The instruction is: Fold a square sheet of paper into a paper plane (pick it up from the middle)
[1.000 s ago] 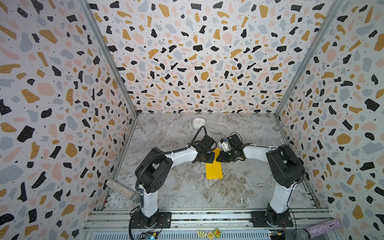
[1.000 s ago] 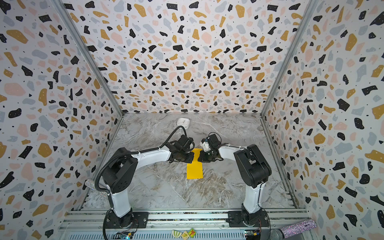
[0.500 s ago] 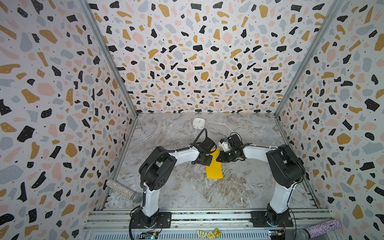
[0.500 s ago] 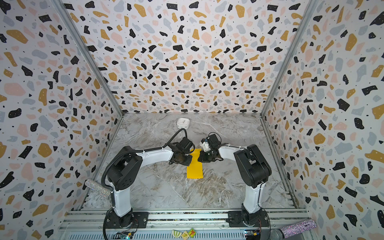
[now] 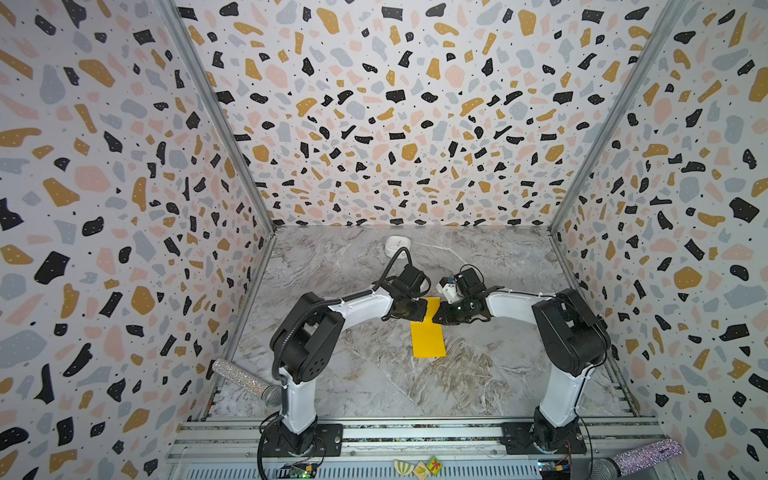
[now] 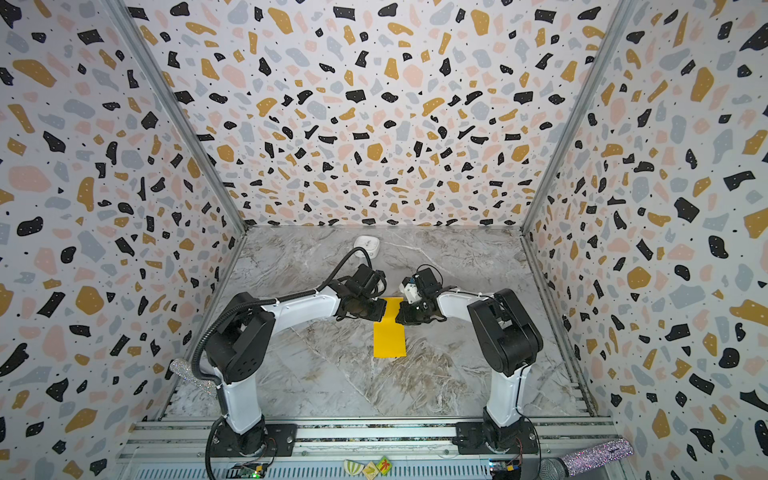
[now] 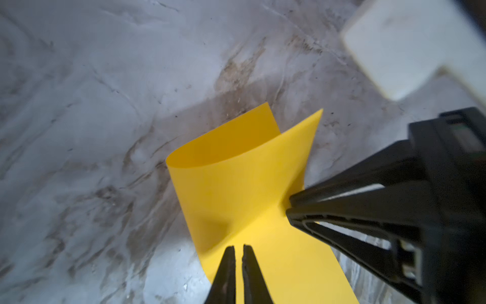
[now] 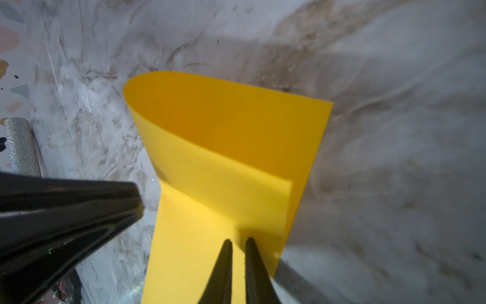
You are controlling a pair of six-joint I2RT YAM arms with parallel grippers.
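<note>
Half-fold held for creasing.
The right pincer [image 8: 238, 240] sits part open at the doubled square sheet of paper [image 5: 428, 338]; the left pincer [image 7: 238, 247], closed, sits at its fold.

Yellow square sheet of paper [image 7: 236, 189] on marble desk [image 7: 105, 105], far half curled over in loose loop. Right hand [image 7: 290, 206] part open at side edge. Left hand [image 7: 238, 248] fingertips nearly together over near part.

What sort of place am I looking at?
Probably a robot test booth: left arm and right arm bolted to a metal rail, speckled walls enclosing a marble-look table, yellow paper on it.
</note>
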